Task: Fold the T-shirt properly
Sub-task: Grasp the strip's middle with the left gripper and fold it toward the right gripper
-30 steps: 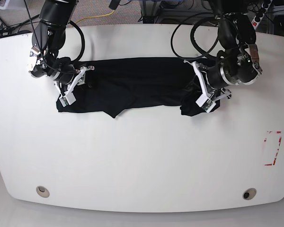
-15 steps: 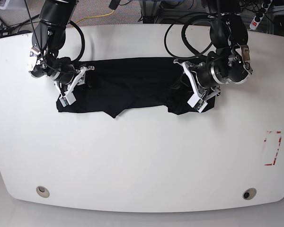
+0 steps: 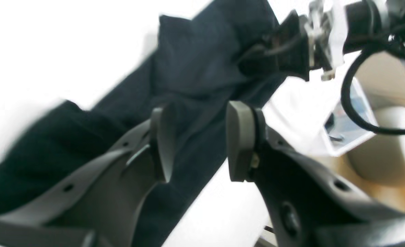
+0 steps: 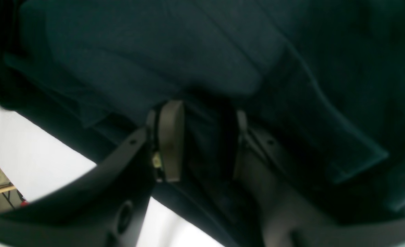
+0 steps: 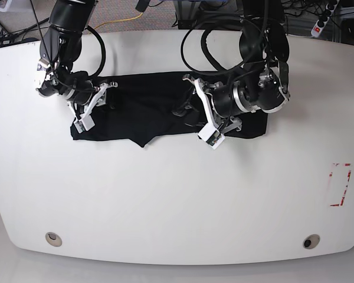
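The black T-shirt [image 5: 147, 100] lies as a long band across the far half of the white table [image 5: 177, 194], its right end folded in toward the middle. My left gripper [image 5: 192, 109] hovers over that folded end. In the left wrist view the left gripper [image 3: 200, 144] is open, nothing between its pads, with the T-shirt [image 3: 195, 68] below. My right gripper [image 5: 97, 100] hovers over the shirt's left end. In the right wrist view the right gripper [image 4: 205, 144] has its jaws apart, with the T-shirt [image 4: 154, 51] below the gap and no pinch visible.
A red tape rectangle [image 5: 340, 184] marks the table near its right edge. Two round holes [image 5: 53, 238] [image 5: 310, 241] sit near the front edge. Cables and a power strip lie behind the table's far edge.
My left gripper swung left along the table, carrying the shirt's right end over toward the middle, then opened and let the cloth go. The right arm stayed put.
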You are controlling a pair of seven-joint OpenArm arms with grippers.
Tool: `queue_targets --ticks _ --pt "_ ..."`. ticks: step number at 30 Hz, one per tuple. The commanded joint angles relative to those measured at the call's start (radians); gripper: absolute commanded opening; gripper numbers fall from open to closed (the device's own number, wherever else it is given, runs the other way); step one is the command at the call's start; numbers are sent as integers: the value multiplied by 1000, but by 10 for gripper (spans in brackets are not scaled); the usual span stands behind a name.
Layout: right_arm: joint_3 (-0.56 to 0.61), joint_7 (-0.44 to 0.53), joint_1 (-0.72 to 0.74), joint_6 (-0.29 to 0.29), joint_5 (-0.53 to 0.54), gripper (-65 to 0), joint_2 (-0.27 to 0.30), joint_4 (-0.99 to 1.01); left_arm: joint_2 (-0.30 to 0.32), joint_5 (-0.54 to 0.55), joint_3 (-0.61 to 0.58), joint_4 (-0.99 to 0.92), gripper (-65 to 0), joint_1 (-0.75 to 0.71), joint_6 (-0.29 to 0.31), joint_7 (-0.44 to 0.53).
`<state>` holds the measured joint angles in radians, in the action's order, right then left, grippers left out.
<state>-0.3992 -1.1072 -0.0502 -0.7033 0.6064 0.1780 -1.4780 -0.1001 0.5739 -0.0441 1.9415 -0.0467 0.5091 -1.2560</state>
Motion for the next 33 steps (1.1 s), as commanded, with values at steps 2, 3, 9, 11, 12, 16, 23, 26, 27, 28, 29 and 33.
queue_targets --ticks 2,3,9,11,12,16,23,26,27,28,29,33 --pt "-5 -14 8 5 -15 -460 12 -16 27 8 26 34 -422 8 -5 17" --pt "-7 -14 8 5 -15 -460 12 -23 55 8 48 29 -422 12 -5 17" --pt "-7 -17 8 5 -15 -458 12 -76 148 2 186 26 -422 6 -5 22" --pt "-7 -17 8 5 -15 -458 12 -77 178 2 217 23 -422 5 -5 22" --pt "-7 -17 8 5 -15 -458 12 -74 184 2 221 16 -422 5 -5 22" --pt "-2 -17 8 5 -15 -458 10 -74 188 2 221 -38 -422 15 -5 23" --pt "-2 -15 8 5 -15 -458 -10 -74 155 2 122 -245 -421 121 -5 54" --pt "-2 -15 8 5 -15 -458 -11 -74 152 2 63 -305 -421 143 -5 117" --pt "-2 -15 8 5 -15 -458 -11 -74 152 2 34 -320 -421 146 -5 141" --pt "0 -15 8 5 -15 -458 -13 -74 152 2 -7 -345 -421 146 -7 174" --pt "0 -15 8 5 -15 -458 -13 -74 152 1 -36 -367 -421 147 -10 192" --pt "0 -17 6 5 -15 -458 -13 -74 152 -42 -101 -462 -421 183 -11 227"
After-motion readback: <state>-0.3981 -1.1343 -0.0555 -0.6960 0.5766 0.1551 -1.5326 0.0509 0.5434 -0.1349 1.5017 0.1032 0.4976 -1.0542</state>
